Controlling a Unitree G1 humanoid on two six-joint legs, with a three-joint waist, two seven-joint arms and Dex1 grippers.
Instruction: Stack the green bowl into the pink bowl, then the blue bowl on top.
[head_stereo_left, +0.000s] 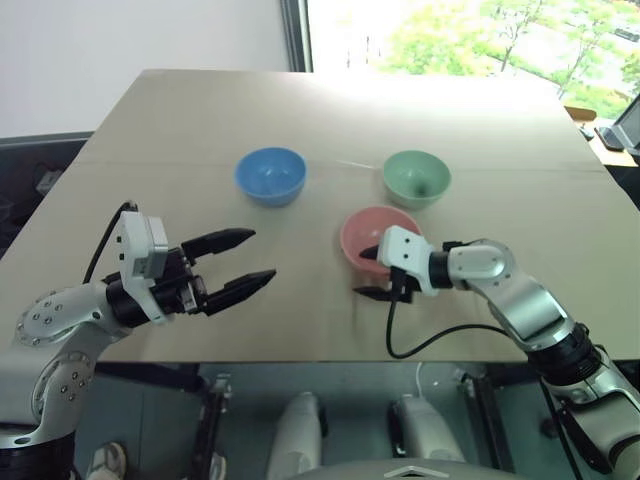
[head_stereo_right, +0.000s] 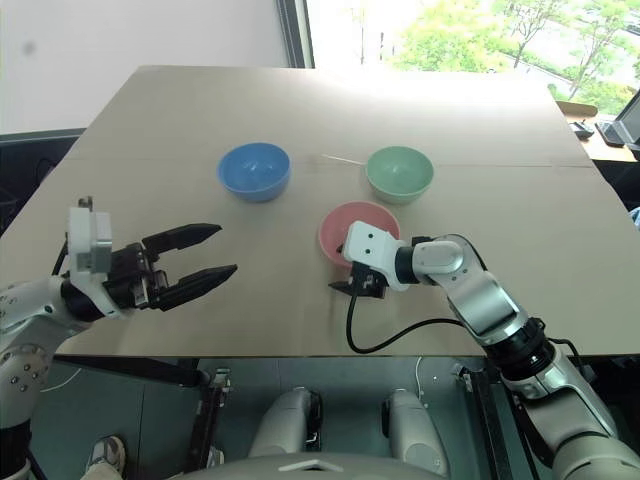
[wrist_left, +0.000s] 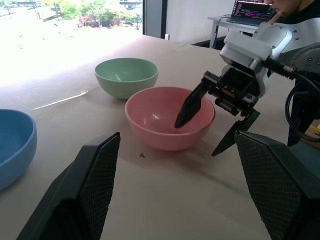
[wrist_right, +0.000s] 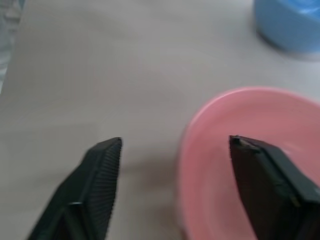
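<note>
Three same-sized bowls stand apart on the tan table (head_stereo_left: 180, 130). The blue bowl (head_stereo_left: 270, 175) is at the back left, the green bowl (head_stereo_left: 416, 178) at the back right, and the pink bowl (head_stereo_left: 368, 228) nearer me in the middle. My right gripper (head_stereo_left: 362, 272) is open and straddles the pink bowl's near rim, one finger inside and the other outside, clear of the wall. My left gripper (head_stereo_left: 262, 254) is open and empty. It hovers left of the pink bowl and points toward it.
A thin white stick (head_stereo_left: 350, 165) lies between the blue and green bowls. The table's front edge runs nearer me than both grippers. A side desk with a laptop (wrist_left: 252, 10) stands off to the right, with a person's hand (wrist_left: 286, 7) at it.
</note>
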